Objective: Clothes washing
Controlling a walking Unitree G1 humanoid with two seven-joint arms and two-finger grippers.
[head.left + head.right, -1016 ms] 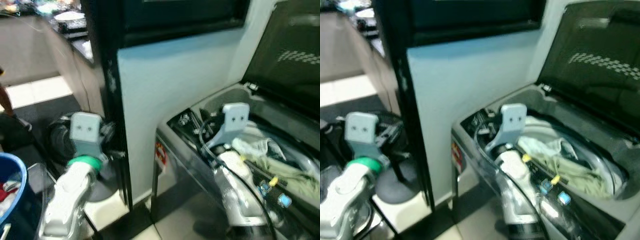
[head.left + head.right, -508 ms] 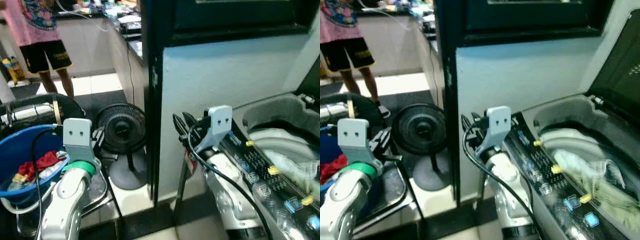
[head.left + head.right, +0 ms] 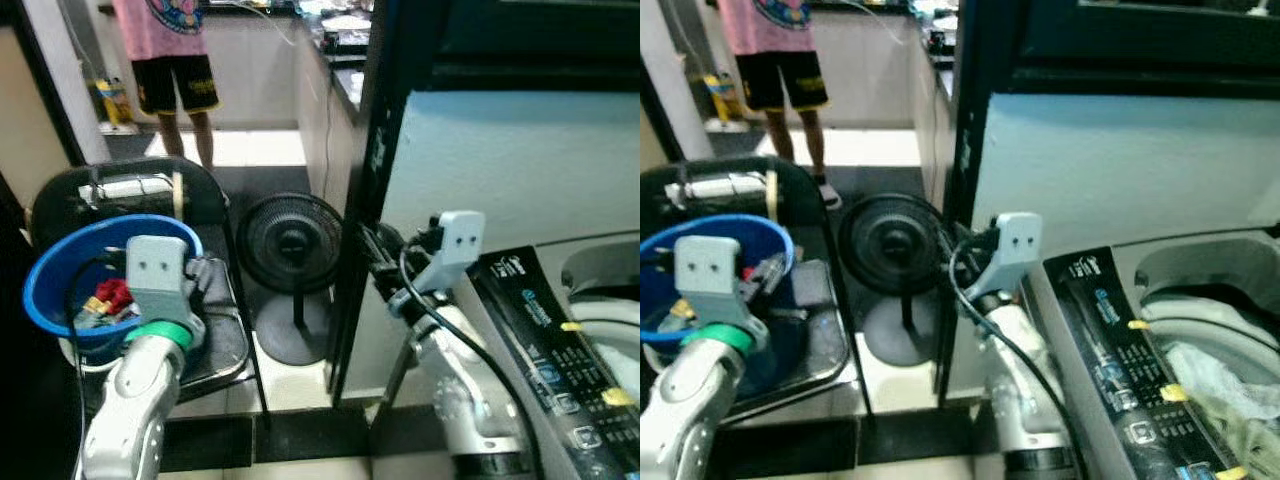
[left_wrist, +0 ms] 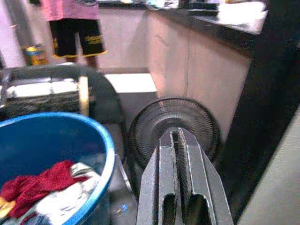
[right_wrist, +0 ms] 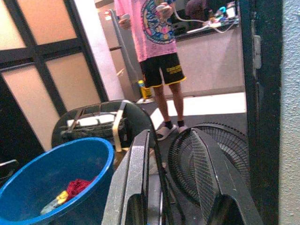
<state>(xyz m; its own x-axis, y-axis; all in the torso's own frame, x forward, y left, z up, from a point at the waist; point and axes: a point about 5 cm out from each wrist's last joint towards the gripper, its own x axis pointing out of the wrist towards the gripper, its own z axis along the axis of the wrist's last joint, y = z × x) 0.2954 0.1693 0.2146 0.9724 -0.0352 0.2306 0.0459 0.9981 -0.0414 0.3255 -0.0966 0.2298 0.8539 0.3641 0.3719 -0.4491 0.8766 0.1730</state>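
Two end effectors swung away from washer (image 3: pixel 1160 330) toward blue basin (image 3: pixel 60 290) — left (image 4: pixel 177 140) clenched, right (image 5: pixel 173 154) released.

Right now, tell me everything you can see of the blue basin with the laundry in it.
The blue basin is a round, plastic-looking tub with a smooth rim, sitting upright on a black chair to the robot's left, beside a floor fan. It holds a low pile of clothes, red cloth plus pale and yellowish pieces, well below the rim. The left hand, shut, is near it without touching.
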